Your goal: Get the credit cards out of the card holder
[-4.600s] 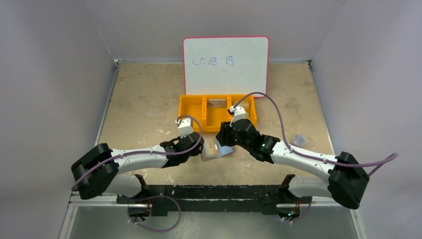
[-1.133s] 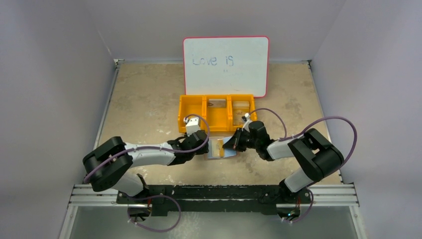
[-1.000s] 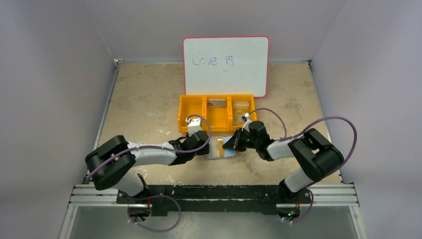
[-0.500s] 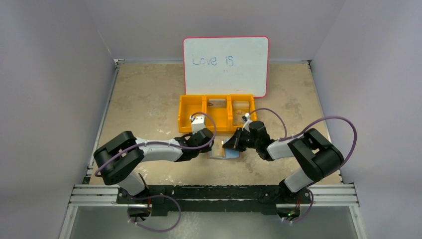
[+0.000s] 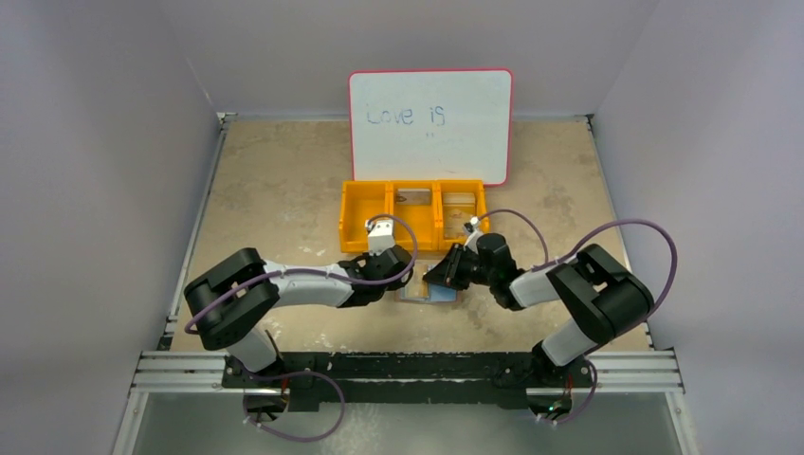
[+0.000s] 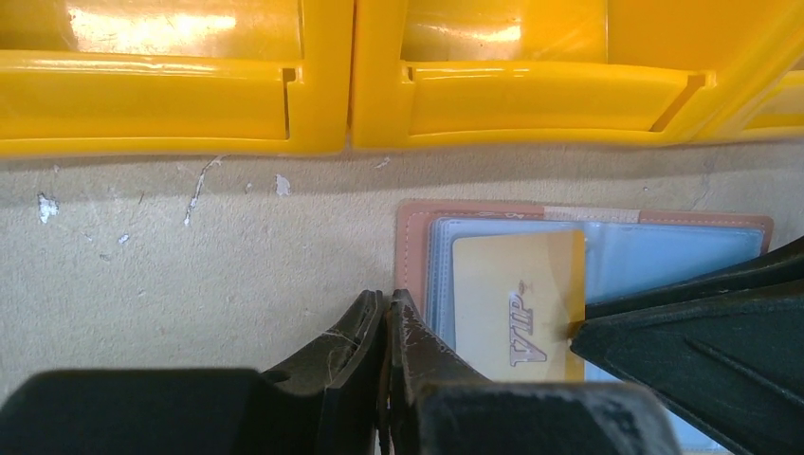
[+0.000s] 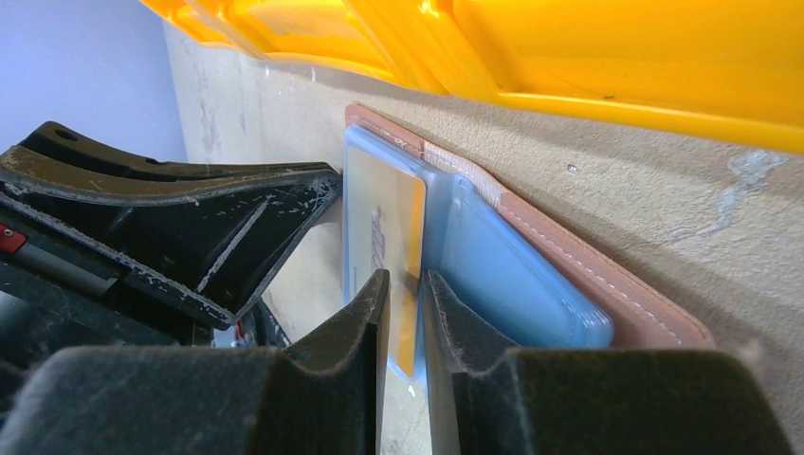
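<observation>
Right wrist view: the right gripper (image 7: 406,280) holds its jaws slightly parted around the free edge of the yellow card (image 7: 387,201), which looks stiff and probably slippery. The left gripper (image 6: 384,301) has its jaws pressed together just beside the card holder (image 7: 531,275).

Pale lavender-grey walls (image 5: 95,142) enclose a worn beige table (image 5: 275,190) flecked with white scuffs, evenly lit. A red-edged whiteboard (image 5: 429,123) reading "Love is" stands against the back wall, an orange tray (image 5: 345,213) just before it; a metal rail (image 5: 180,379) runs along the near edge.

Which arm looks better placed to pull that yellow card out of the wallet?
Probably the right: the right fingers straddle the yellow card at its edge, slightly apart. The left fingers are shut at the left edge of the card holder, off the card.
</observation>
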`<state>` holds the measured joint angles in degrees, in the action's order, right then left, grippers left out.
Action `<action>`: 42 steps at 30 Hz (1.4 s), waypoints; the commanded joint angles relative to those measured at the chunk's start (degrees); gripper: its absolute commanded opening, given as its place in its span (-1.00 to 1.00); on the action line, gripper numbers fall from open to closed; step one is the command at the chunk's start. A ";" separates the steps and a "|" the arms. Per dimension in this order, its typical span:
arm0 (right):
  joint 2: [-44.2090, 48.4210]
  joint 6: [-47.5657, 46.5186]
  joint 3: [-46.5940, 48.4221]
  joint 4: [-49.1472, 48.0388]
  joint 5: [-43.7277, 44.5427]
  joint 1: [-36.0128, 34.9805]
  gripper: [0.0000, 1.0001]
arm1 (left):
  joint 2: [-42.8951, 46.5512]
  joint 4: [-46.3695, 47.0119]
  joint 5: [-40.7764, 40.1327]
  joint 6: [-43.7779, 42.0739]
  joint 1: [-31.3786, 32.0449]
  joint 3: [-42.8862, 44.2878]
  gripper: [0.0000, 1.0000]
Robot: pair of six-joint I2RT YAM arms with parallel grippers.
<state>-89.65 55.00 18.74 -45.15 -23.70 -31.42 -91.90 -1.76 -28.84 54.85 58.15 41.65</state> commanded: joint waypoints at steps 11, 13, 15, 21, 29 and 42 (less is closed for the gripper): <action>-3.25 1.07 0.31 -5.61 -2.31 0.02 -0.66 | -1.35 -5.58 0.72 2.08 0.91 -0.34 -1.00; -3.42 0.86 0.62 -5.23 -2.30 0.00 -0.84 | -1.21 -5.69 0.41 2.18 0.89 -0.34 -1.00; -3.43 0.66 0.80 -4.97 -2.15 0.03 -0.96 | -1.11 -5.87 0.07 2.32 0.91 -0.41 -1.00; 0.26 0.47 -0.05 -0.66 0.08 0.04 -1.00 | 0.06 -8.12 -2.61 3.63 0.92 -0.60 -1.00; 7.52 -1.54 -1.49 7.16 4.24 0.66 -1.00 | 1.91 -10.58 -5.91 6.03 0.89 -1.84 -1.00; 4.40 -1.76 -2.35 1.49 -1.51 2.41 -0.81 | 2.99 -6.90 -3.75 3.31 0.90 -2.40 -1.00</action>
<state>-81.97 53.74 15.79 -38.13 -21.19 -29.17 -89.52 -7.68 -34.22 60.25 58.96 40.58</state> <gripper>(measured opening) 0.042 0.049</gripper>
